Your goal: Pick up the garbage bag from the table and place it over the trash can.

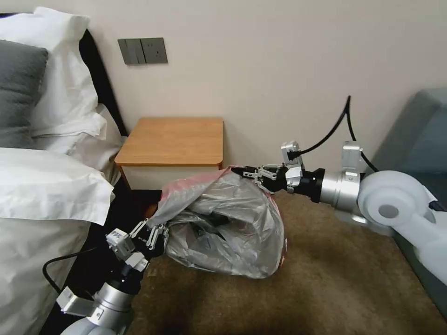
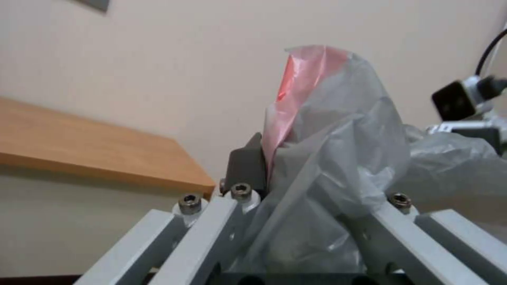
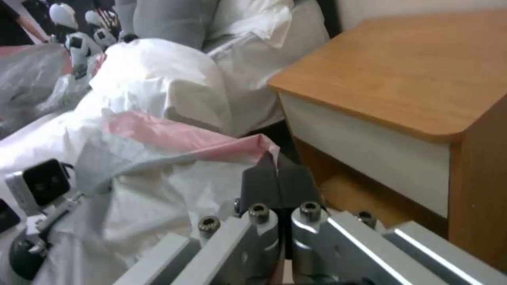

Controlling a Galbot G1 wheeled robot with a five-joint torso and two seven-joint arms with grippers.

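Below table (image 1: 172,139), both claws, left (image 1: 156,232), right (image 1: 244,173), clamped on garbage bag (image 1: 223,223) (bed (image 1: 42,195) alongside)

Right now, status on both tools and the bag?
Left tool and right tool both shut on garbage bag, holding it spread in front of the table. Trash can hidden under bag. No obstruction seen.

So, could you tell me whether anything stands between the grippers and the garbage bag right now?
Nothing visible does. The left gripper and the right gripper are both shut on the garbage bag, one at each side, holding it spread in front of the table. I cannot make out the trash can beneath the bag.
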